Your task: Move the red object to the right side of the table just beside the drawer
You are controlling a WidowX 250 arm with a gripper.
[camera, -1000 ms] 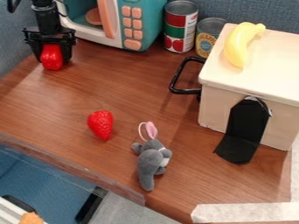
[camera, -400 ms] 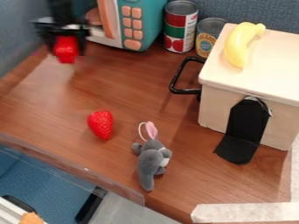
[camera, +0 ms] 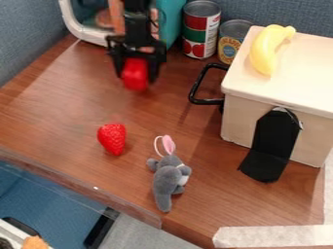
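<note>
Held between the black two-finger pincer's point(camera: 137, 78) fingers at 11 o'clock from the view's centre, the smooth, blocky red object point(camera: 135, 72) has its long axis running roughly from 12 to 6 o'clock, its blunt free end toward 6, and looks evenly coloured, with rounded corners.

Gripper point(camera: 137, 80), holding red object point(camera: 135, 74), displaced toward the drawer from upper left; now in front of the toy microwave point(camera: 88, 24).

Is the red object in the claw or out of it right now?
In: the red object sits between the fingers of the black claw, one on each side.
</note>
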